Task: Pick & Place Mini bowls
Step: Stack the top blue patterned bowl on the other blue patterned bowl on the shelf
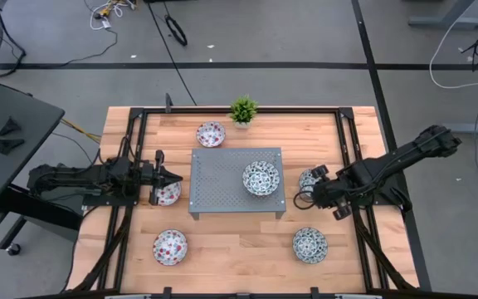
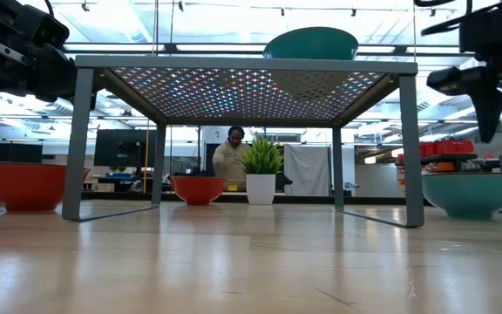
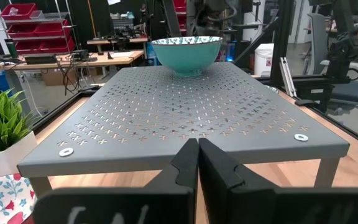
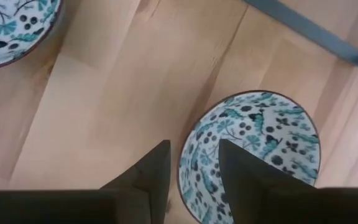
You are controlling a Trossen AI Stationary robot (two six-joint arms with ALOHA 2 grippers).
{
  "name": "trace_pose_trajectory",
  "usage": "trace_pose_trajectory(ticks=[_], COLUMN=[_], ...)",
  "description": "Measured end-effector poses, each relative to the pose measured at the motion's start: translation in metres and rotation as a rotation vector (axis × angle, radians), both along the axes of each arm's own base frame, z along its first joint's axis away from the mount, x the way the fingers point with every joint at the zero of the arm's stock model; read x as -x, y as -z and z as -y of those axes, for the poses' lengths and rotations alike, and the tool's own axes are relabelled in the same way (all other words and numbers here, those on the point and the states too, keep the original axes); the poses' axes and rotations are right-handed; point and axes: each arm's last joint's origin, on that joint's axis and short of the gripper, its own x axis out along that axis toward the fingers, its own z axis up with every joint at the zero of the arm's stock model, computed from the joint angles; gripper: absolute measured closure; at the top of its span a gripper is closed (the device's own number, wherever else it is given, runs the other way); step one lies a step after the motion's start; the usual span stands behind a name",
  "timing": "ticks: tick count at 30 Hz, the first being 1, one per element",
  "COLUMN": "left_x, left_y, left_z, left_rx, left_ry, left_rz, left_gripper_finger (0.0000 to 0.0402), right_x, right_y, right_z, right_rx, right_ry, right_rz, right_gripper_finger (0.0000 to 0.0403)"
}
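Mini bowls (image 1: 261, 178) sitting around, one blue-green on the grey rack (image 1: 222, 166), right pincer (image 4: 193, 163) hanging fingers apart over another's rim at 3 o'clock, left pincer (image 3: 197, 163) pinched together, empty, at 9 o'clock.

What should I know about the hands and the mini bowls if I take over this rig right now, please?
Left hand: shut, empty, at the left edge of the grey perforated metal shelf, above a red-flowered white ceramic bowl.
Right hand: open, its fingers still above the rim of a blue-green patterned white ceramic bowl right of the shelf, not yet gripped.
Done: one blue-green bowl sits on the shelf.
Left on the wooden table: red bowls at back and front left, a blue-green bowl at front right, plus the two by the hands.
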Motion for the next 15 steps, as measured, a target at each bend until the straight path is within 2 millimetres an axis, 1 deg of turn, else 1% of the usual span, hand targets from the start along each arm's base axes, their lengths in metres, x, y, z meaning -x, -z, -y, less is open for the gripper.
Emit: trace_pose_trajectory(ticks=[5, 10, 12, 15], left_x=[0.0000, 0.0000, 0.0000, 0.0000], left_y=[-0.0001, 0.0000, -0.0002, -0.0002], left_z=[0.0000, 0.0000, 0.0000, 0.0000], left_rx=[0.000, 0.000, 0.000, 0.000], left_ry=[0.000, 0.000, 0.000, 0.000], left_rz=[0.001, 0.000, 0.001, 0.001], left_gripper_finger=[0.0383, 0.0383, 0.0383, 0.0383], right_x=[-0.0038, -0.0056, -0.0064, -0.0089], right_y=[-0.0009, -0.0014, -0.0009, -0.0003], right_z=[-0.0005, -0.0012, -0.0013, -0.0023], right_rx=[-0.032, -0.075, -0.095, -0.148], right_ry=[0.072, 0.189, 0.265, 0.432], right_rz=[0.036, 0.056, 0.056, 0.068], right_gripper_finger=[0.0266, 0.0266, 0.0266, 0.0266])
